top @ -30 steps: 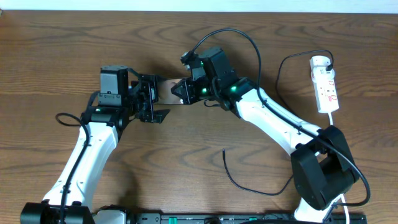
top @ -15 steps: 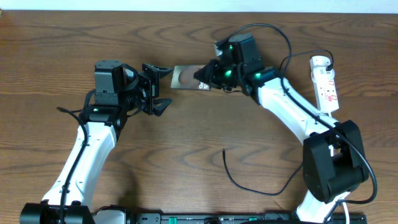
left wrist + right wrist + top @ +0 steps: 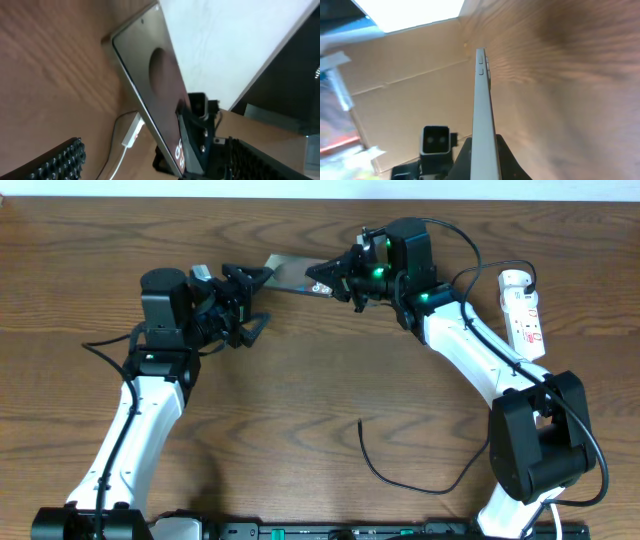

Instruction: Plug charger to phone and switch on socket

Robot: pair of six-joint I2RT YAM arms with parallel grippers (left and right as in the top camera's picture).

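Note:
The phone [image 3: 290, 273] is a silver glossy slab held tilted above the table's far middle. My right gripper [image 3: 323, 281] is shut on its right end. In the right wrist view the phone [image 3: 482, 100] shows edge-on between the jaws [image 3: 484, 152]. In the left wrist view its face [image 3: 160, 90] shows a round mark and white lettering. My left gripper [image 3: 248, 300] is open and empty just left of the phone, apart from it. The white socket [image 3: 523, 315] lies at the right. The charger [image 3: 395, 480] lies on the near table, its tip free.
A black plug [image 3: 527, 277] sits in the socket's far end. The socket also shows in the left wrist view [image 3: 132, 136] with its white cord. The table's far edge runs close behind the phone.
My right gripper has carried the phone up and toward the far edge. My left gripper has stayed open and swung toward the far side.

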